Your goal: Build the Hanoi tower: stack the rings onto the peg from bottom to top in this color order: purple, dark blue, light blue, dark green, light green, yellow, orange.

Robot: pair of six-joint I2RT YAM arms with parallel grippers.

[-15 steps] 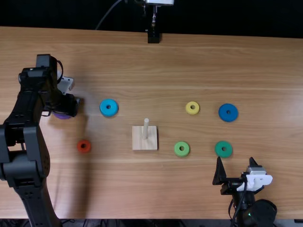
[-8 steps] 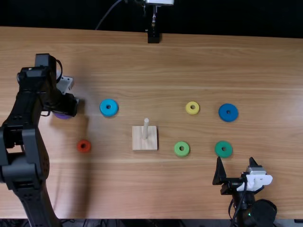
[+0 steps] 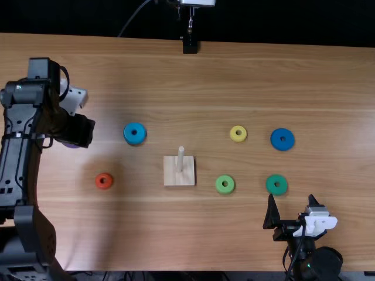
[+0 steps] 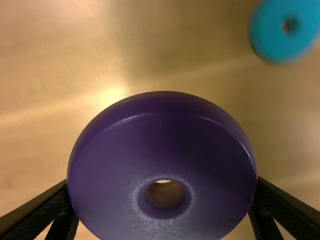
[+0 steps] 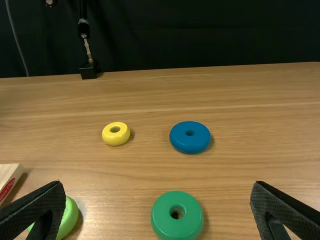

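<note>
One arm, the right, sits folded low at the table's (image 3: 205, 254) near edge. Right gripper (image 3: 291, 202) points out across the wood, jaws wide apart. Just past it: dark green ring (image 3: 271, 187), with light green ring (image 3: 220, 188) beside it.

Mid table: peg (image 3: 180, 159) upright on its square board (image 3: 171, 179). Orange ring (image 3: 98, 182) lies well apart, over on the left arm's side.

Farther out: dark blue ring (image 3: 277, 143), yellow ring (image 3: 234, 137) and light blue ring (image 3: 130, 138), all flat on the wood. Left arm (image 3: 17, 152) runs out along the left side, wrist bent down, left gripper (image 3: 79, 130) near the light blue ring, jaws clamped on the purple ring (image 3: 70, 146).

Far edge: black stand (image 3: 190, 45).

View differences: top view gives a sliver of purple under the gripper; left wrist view gives the ring's broad face, wood through its hole, a finger against each side. It's well up off the table. Right wrist view adds a red label (image 5: 7, 191) on the board's side, hidden from above.
</note>
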